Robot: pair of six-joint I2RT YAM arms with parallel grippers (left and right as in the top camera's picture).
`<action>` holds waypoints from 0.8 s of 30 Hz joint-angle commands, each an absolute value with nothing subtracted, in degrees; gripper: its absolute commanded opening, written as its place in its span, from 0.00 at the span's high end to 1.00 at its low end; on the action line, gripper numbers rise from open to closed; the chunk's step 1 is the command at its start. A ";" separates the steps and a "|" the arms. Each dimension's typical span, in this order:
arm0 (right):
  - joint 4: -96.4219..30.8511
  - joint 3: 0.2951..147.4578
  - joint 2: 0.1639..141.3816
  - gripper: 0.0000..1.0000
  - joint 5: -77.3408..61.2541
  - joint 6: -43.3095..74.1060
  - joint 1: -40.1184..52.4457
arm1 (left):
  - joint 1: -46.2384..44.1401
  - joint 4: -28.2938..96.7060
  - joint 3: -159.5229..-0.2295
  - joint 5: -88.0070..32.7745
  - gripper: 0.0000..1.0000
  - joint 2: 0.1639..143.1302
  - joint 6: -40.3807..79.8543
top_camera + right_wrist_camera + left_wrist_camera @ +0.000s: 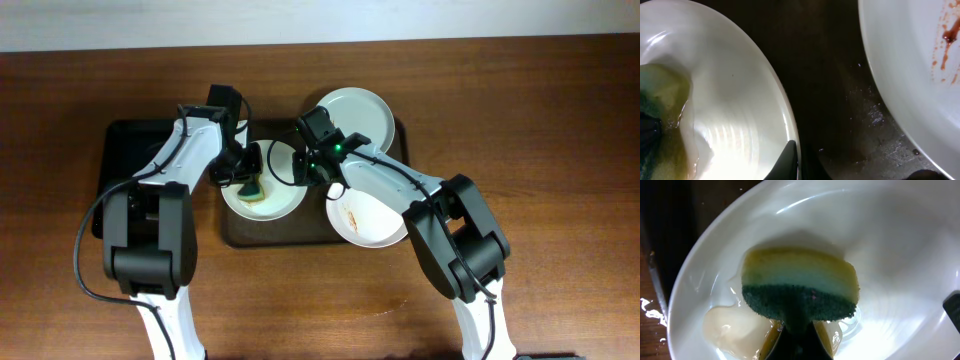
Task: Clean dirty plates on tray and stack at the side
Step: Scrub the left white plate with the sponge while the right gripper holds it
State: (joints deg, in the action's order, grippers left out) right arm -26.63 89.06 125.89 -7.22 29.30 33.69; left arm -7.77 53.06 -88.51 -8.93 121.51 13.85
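Three white plates lie on the brown tray (pixel 235 232). My left gripper (pixel 243 178) is shut on a yellow and green sponge (pixel 252 188) and presses it into the left plate (pixel 285 205). The left wrist view shows the sponge (pixel 800 287) in its jaws (pixel 799 340), on the wet plate (pixel 900 240) beside a pale soapy puddle (pixel 735 330). My right gripper (pixel 306 166) is shut on this plate's right rim (pixel 785 115), one finger (pixel 790 157) inside. A plate with orange-red smears (pixel 372 222) lies front right and also shows in the right wrist view (pixel 910 65). A clean-looking plate (pixel 360 108) lies at the back.
A smaller glossy black tray (pixel 125 170) lies to the left of the brown tray, under my left arm. The wet, textured tray floor (pixel 850 115) shows between the two plates. Bare wooden table (pixel 560 150) surrounds both trays.
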 commanded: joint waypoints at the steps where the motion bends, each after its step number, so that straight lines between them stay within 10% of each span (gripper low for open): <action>1: -26.72 89.17 127.68 0.95 -8.60 28.80 34.00 | -7.84 58.08 -86.06 -7.01 0.99 121.80 15.40; 4: -26.76 89.17 127.68 0.95 -8.58 28.77 34.00 | -7.84 61.23 -86.06 -16.99 0.99 121.80 11.92; 13: -26.57 89.17 127.68 0.95 -8.60 28.80 34.00 | -7.88 39.35 -86.08 5.78 0.99 121.80 11.97; 20: -26.59 89.17 127.68 0.95 -8.62 28.80 34.00 | -7.88 47.64 -86.50 -21.63 0.99 121.80 10.70; 24: -26.76 89.17 127.68 0.95 -8.60 28.80 34.00 | -7.77 43.46 -86.50 4.08 0.99 121.80 23.35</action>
